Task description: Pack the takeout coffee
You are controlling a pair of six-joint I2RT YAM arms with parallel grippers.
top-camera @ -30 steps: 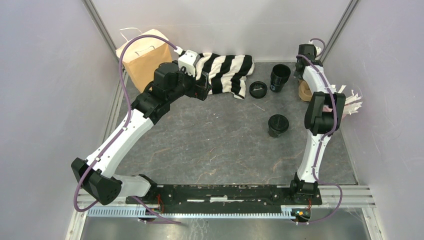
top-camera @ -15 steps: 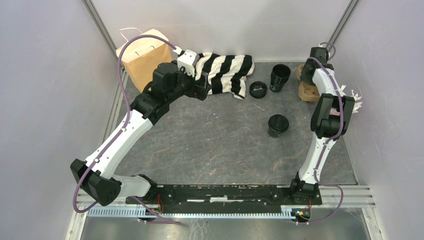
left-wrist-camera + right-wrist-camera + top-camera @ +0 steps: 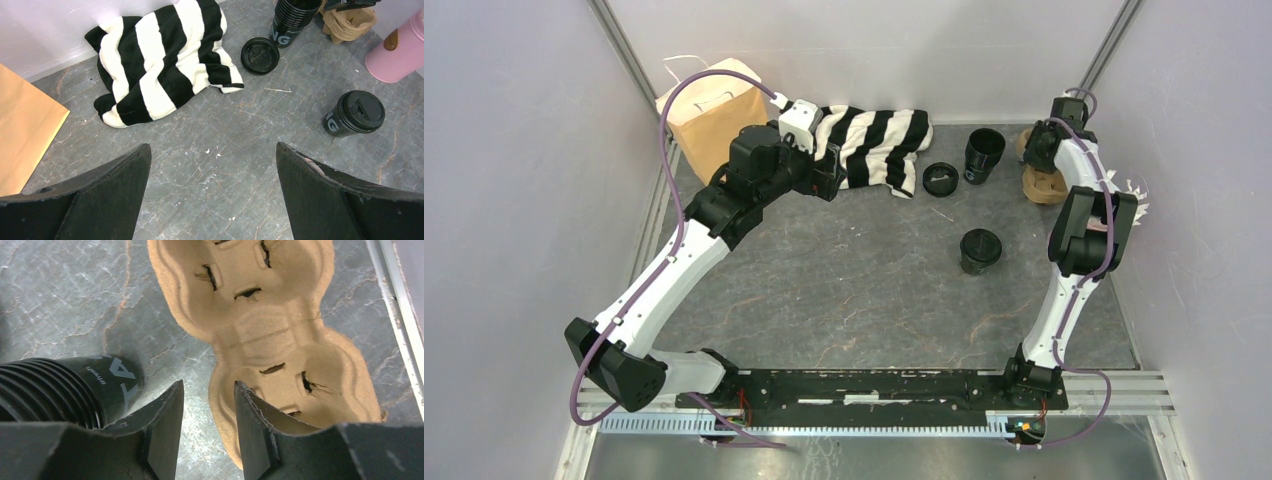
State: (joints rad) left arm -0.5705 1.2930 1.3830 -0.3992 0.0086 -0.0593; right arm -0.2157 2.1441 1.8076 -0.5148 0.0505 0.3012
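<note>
Only the right arm has moved since a second ago, turning its end effector in the far right corner. Packing has not begun. The brown paper bag [image 3: 709, 110] sits far left, its inside hidden. The left end effector [image 3: 212, 150] hovers with fingers wide apart, gripping nothing. The takeout coffee [image 3: 980, 250] stands lidded on the desk [image 3: 844, 290], well apart from the bag. The cardboard carrier [image 3: 270, 325] has empty wells, and the right end effector [image 3: 207, 388] hangs partly parted at its rim.

I'm seeing bright, even light from above, soft shadows on the grey marbled counter [image 3: 854, 290], all feeds sharp.
</note>
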